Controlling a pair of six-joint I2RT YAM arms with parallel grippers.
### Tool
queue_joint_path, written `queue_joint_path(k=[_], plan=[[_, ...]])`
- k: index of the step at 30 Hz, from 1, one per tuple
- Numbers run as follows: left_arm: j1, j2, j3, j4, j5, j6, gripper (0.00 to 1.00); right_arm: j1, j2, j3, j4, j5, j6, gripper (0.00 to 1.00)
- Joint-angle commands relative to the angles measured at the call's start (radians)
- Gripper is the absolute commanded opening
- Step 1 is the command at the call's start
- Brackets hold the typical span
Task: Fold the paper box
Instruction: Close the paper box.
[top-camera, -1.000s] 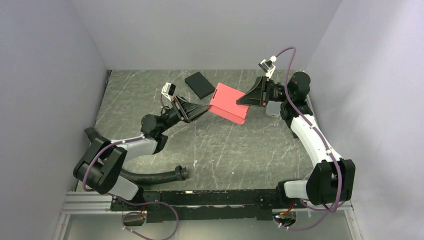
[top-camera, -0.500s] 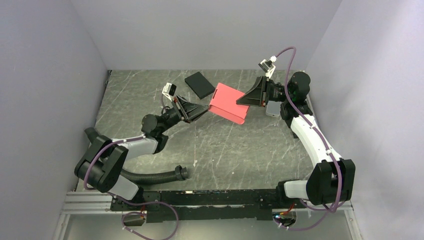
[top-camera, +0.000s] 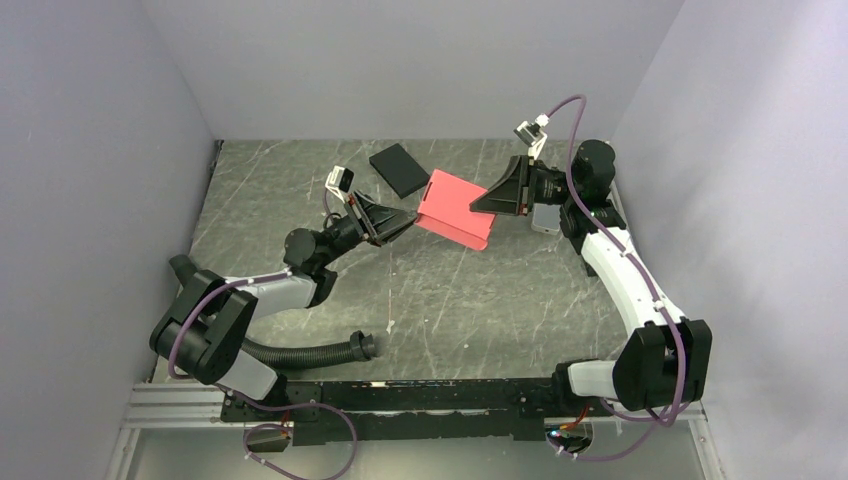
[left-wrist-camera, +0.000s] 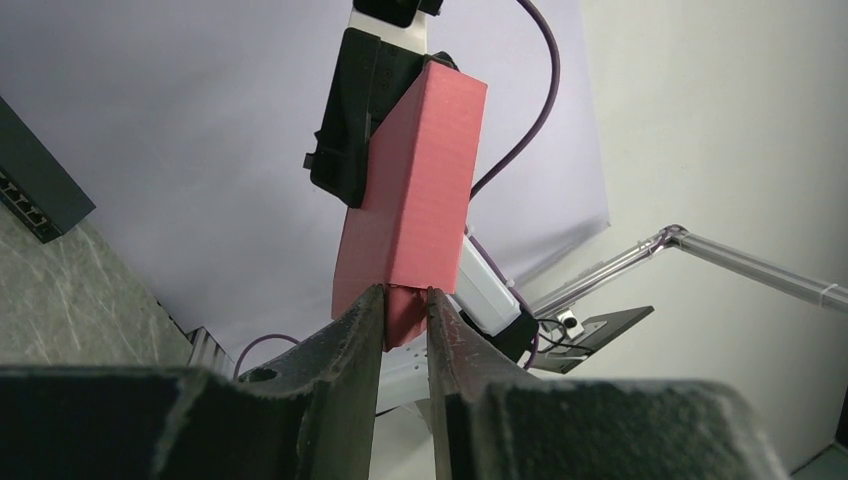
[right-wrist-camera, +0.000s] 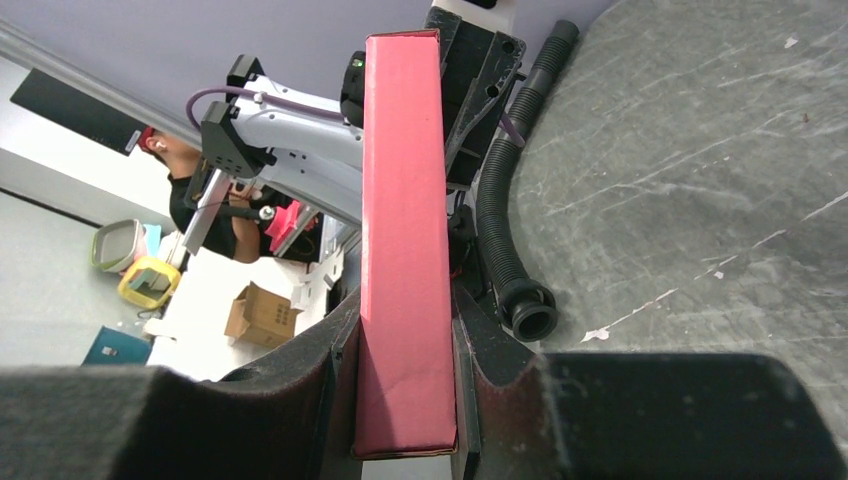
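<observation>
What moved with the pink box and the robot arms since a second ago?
Very little. The right gripper edged slightly toward the left gripper, nudging the paper box with it. Nothing was grabbed or dropped: both grippers still pinch the box up in the air. The black box and the hose stayed put.

Marbled table (top-camera: 450, 300) bears black flat box (top-camera: 400, 169); corrugated hose (top-camera: 300, 352).
</observation>
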Motion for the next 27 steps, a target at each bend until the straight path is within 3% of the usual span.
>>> queue_joint_path(k=[1, 13, 27], plan=[[-0.006, -0.009, 0.026, 0.078, -0.023, -0.027, 0.27, 0.007, -0.022, 0.046, -0.046, 0.021, -0.071, 0.02], [-0.006, -0.023, -0.003, 0.078, -0.052, -0.043, 0.27, 0.006, -0.021, 0.046, -0.05, 0.027, -0.084, 0.02], [-0.007, -0.036, -0.01, 0.078, -0.062, -0.051, 0.27, 0.0, -0.013, 0.002, 0.098, 0.026, 0.045, 0.02]])
